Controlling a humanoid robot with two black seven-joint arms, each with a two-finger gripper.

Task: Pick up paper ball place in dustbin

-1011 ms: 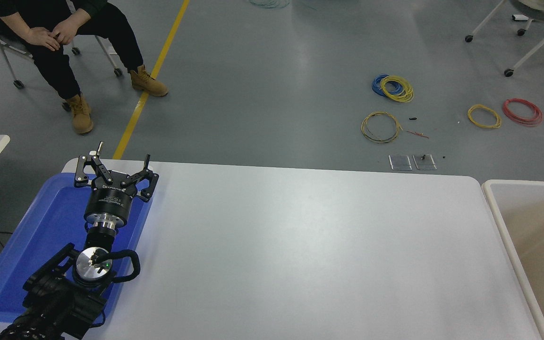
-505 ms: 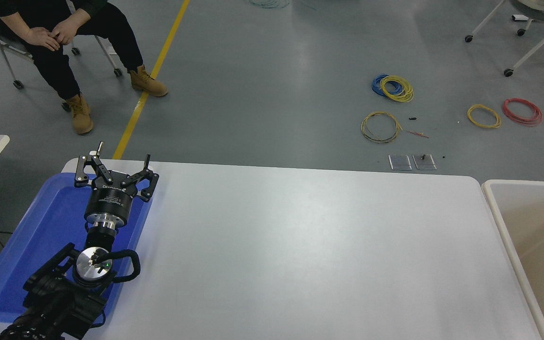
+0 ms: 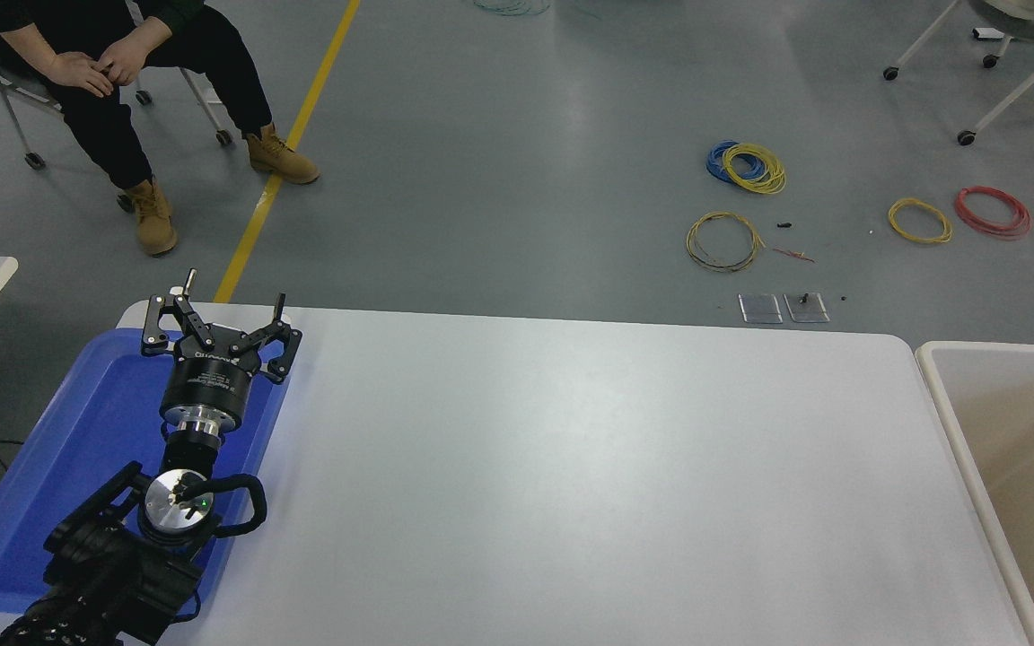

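A grey floor [image 3: 526, 135] carried a yellow line [image 3: 288, 148], wire coils [image 3: 746, 168] and wheeled chair legs [image 3: 975, 81] beyond the white table [image 3: 571, 467]

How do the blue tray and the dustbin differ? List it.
The blue tray is bright blue and sits on the table's left end; the dustbin has a white rim and beige inside and stands off the right end. The tray lies under the parked left tool; the dustbin is cut by the frame. Both are rectangular, round-cornered.

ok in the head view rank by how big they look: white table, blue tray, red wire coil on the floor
1. white table
2. blue tray, partly covered by the left arm
3. red wire coil, though it lies farther from the camera, so its smallness is partly distance
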